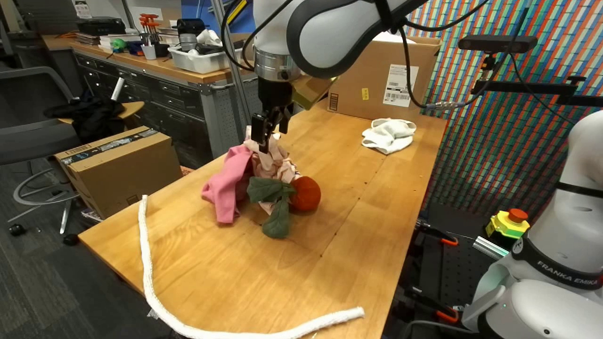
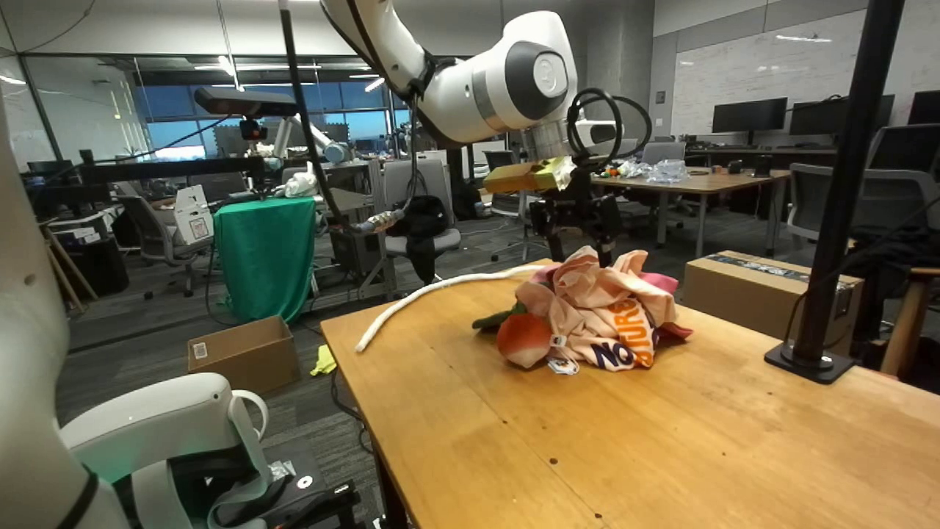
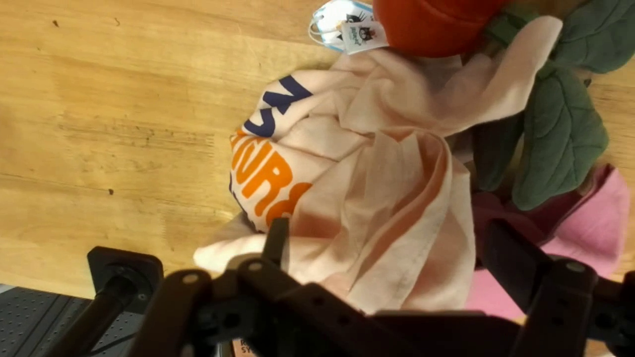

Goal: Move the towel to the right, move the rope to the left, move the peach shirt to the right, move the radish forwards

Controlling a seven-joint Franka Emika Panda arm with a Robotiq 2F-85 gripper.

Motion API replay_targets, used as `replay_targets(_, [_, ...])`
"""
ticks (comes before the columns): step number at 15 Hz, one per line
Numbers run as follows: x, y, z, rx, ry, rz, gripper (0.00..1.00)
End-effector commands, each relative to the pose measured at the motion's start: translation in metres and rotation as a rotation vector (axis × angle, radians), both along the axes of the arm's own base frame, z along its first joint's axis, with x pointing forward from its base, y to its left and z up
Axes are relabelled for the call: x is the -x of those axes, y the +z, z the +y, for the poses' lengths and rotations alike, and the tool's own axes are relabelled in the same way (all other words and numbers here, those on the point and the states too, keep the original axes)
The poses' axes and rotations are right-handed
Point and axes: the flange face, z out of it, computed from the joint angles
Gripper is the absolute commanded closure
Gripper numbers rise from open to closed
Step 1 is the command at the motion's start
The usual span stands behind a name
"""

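Towel (image 1: 390, 135) and rope (image 1: 156, 302) look done, shirt (image 3: 369, 198) and radish (image 1: 306, 194) seem pending, with the claw (image 3: 387, 235) spread over the shirt.

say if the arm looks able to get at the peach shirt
Probably yes: in the wrist view, the open fingers frame part of the peach shirt, its bunched middle uncovered, though the radish and pink cloth crowd its edges.

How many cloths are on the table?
3: bunched white towel near brown cardboard box; crumpled peach shirt beside round red radish; bright pink cloth beside shirt. More may hide.
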Motion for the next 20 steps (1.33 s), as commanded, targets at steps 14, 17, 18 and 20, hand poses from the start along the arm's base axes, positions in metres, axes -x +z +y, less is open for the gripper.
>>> replay_targets(14, [-0.011, -0.075, -0.014, -0.090, 0.010, 0.092, 0.00])
replay_targets(17, [-0.017, -0.084, -0.023, -0.087, -0.004, 0.073, 0.00])
replay_targets(18, [-0.019, -0.087, -0.027, -0.090, -0.009, 0.070, 0.00])
replay_targets(20, [-0.020, -0.091, -0.033, -0.090, -0.022, 0.065, 0.00])
